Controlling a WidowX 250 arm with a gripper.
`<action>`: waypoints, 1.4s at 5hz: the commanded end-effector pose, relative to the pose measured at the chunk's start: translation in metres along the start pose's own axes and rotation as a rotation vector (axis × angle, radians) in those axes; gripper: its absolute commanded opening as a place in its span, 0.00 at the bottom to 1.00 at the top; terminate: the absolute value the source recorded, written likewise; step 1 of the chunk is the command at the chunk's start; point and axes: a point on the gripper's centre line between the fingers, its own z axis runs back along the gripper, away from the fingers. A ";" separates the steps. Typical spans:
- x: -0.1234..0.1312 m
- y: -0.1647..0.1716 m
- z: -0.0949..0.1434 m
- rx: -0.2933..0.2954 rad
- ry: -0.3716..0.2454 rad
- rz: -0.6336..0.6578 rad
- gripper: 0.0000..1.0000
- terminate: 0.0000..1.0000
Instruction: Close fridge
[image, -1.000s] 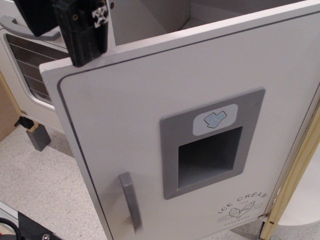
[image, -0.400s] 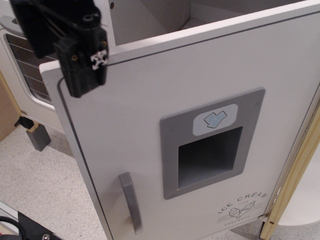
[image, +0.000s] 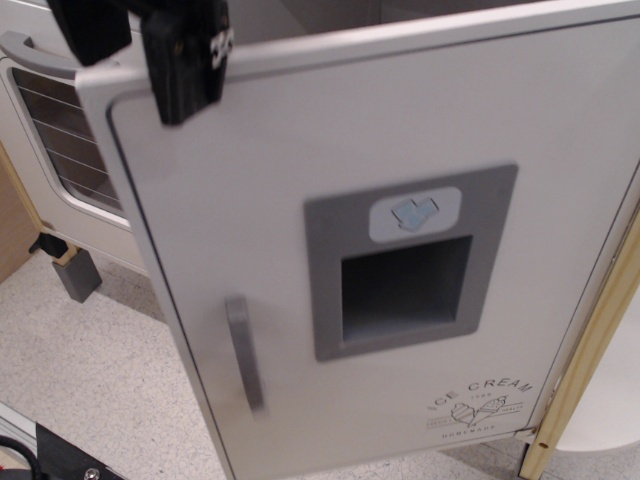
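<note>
The white fridge door (image: 400, 130) fills most of the view, still slightly ajar, with a thin strip of the fridge's inside showing above its top edge. It carries a grey vertical handle (image: 243, 352), a grey recessed dispenser panel (image: 405, 275), a blue ice-cube emblem (image: 414, 212) and the "ICE CREAM" print (image: 478, 400). My black gripper (image: 185, 70) is at the top left, against the door's upper free corner. Only part of it is in view, so I cannot tell how its jaws stand.
The white oven door (image: 70, 150), with a wire-rack window and a grey handle (image: 30, 50), stands to the left behind the fridge door. A grey foot block (image: 75, 272) rests on the speckled floor (image: 80, 370). A pale wooden frame (image: 590, 340) runs down the right edge.
The fridge door has swung inward toward shut, and less of the fridge's inside shows above it. My gripper moved a little along with the door's corner.
</note>
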 end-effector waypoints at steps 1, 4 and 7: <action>0.023 0.016 0.014 0.016 -0.062 0.084 1.00 0.00; -0.010 -0.005 0.021 0.081 -0.117 0.072 1.00 0.00; -0.038 -0.024 -0.023 0.127 -0.069 0.146 1.00 0.00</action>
